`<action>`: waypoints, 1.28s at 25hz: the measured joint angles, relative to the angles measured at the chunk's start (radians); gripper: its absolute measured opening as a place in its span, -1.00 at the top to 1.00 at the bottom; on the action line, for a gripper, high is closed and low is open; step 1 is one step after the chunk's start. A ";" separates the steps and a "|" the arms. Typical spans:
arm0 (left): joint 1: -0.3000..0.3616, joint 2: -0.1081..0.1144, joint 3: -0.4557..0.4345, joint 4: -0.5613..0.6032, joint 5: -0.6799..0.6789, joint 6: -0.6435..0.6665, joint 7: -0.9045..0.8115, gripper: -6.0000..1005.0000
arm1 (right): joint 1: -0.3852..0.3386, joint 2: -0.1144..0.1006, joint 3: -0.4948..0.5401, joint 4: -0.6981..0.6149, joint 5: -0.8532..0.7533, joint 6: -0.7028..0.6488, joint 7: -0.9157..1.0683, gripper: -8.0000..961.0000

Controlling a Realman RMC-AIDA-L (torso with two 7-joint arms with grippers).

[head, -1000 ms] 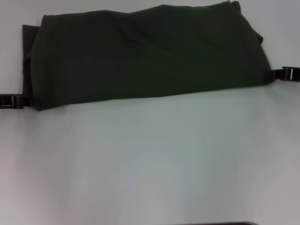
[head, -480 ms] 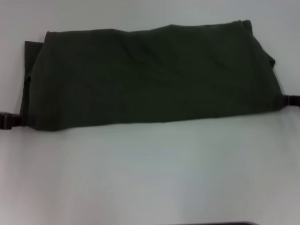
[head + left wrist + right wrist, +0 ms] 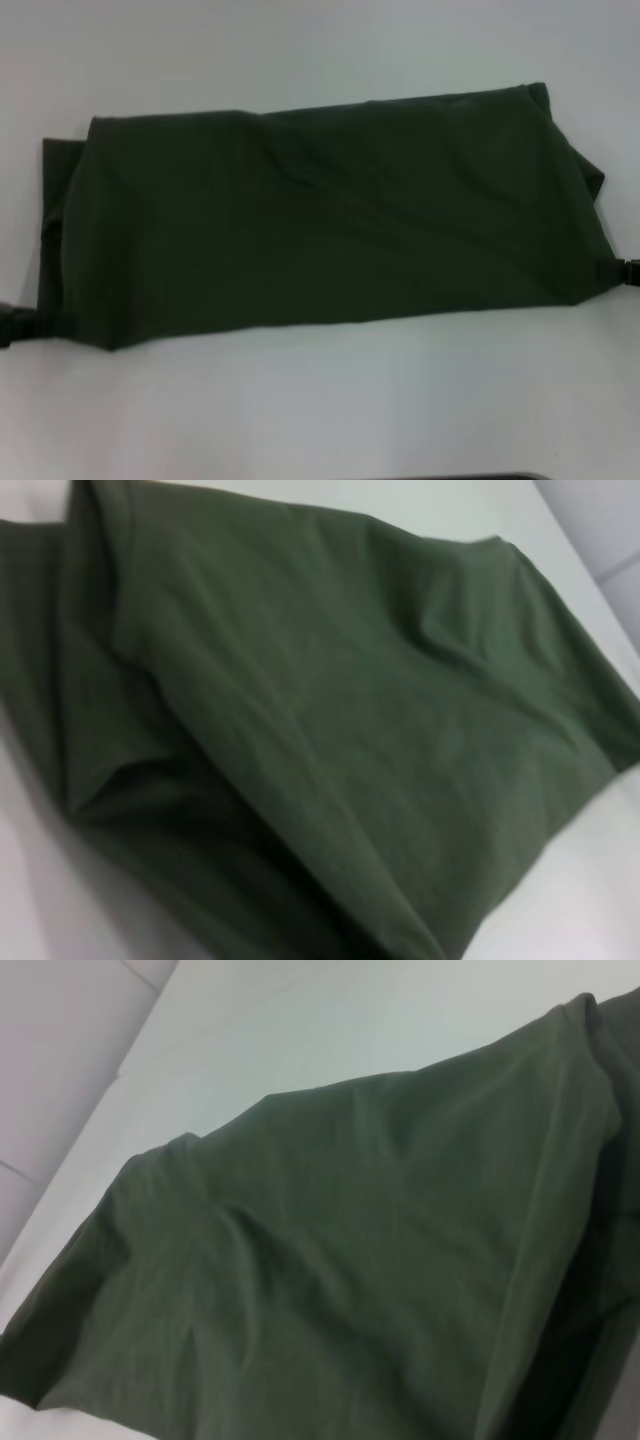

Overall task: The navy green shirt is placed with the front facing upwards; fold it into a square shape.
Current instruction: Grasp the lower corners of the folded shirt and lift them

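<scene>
Navy green shirt (image 3: 320, 215), folded into a long band, lies across the pale tabletop (image 3: 320, 400), its near corners pinched by the left gripper (image 3: 25, 322) and right gripper (image 3: 625, 272).

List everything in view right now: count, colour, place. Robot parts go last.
navy green shirt: one, dark olive green, folded into a wide band lying across the table, plain side up, no lettering showing.
table: one, white, under the shirt and bare in front of it.
left gripper: one, black, at the shirt's near left corner, only its tip in the head view.
right gripper: one, black, at the shirt's near right corner, only its tip in the head view.
</scene>
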 joint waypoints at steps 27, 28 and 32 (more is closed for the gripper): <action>0.038 0.014 -0.007 0.001 0.113 0.125 0.050 0.98 | -0.057 -0.007 0.088 -0.038 -0.187 -0.099 0.002 0.85; 0.038 0.017 -0.005 0.003 0.115 0.125 0.050 0.98 | -0.057 -0.010 0.092 -0.037 -0.187 -0.096 0.002 0.85; 0.039 0.026 -0.008 0.004 0.134 0.128 0.051 0.98 | -0.058 -0.013 0.096 -0.035 -0.205 -0.090 0.005 0.85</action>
